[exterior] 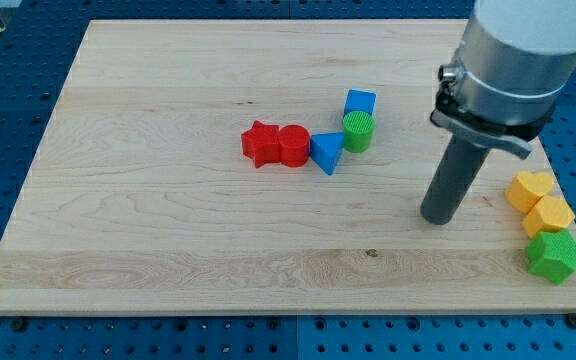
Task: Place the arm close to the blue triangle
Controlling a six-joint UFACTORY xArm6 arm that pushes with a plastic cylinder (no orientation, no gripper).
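Note:
The blue triangle (327, 152) lies near the middle of the wooden board (168, 200), touching the red cylinder (294, 145) on its left and close to the green cylinder (358, 131) on its upper right. My tip (436, 219) rests on the board to the view's right and a little below the triangle, well apart from it. The rod rises up into the grey arm body at the view's top right.
A red star (260, 143) sits left of the red cylinder. A blue cube (360, 102) sits above the green cylinder. At the board's right edge lie a yellow heart (528, 189), a yellow hexagon (549, 216) and a green star (554, 255).

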